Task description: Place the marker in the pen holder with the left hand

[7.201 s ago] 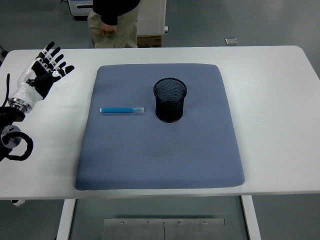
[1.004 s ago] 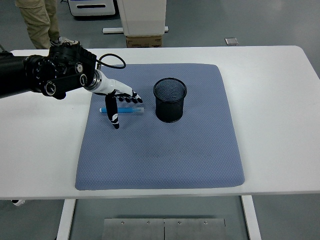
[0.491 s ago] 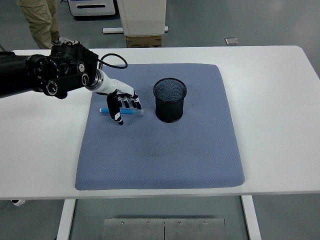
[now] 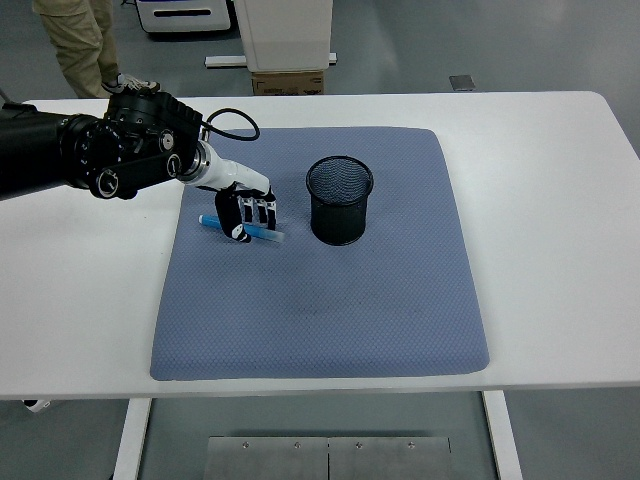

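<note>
Head view shows the blue marker (image 4: 240, 229) left of the frame's centre, lying on the grey-blue mat (image 4: 320, 300) and tilted slightly, its left end higher in the picture than its pale right tip. Over its middle sits the left hand (image 4: 247, 213), white with black fingertips, its fingers (image 4: 259, 209) curled down around the marker so that they close on the barrel; the blue left end pokes out on one side of the hand and the pale tip on the other. Whether the marker is already clear of the mat cannot be told from this angle. Behind the hand, the black left arm (image 4: 90, 155) runs back to the left edge of the frame across the upper left of the white table (image 4: 560, 200), with a black cable looping above the wrist. Right of the hand, near but apart from it, the black mesh pen holder (image 4: 340, 200) stands upright on the mat, just above the frame's centre. At the top left of the frame a person's legs (image 4: 75, 45) in tan trousers stand beyond the table.
</note>
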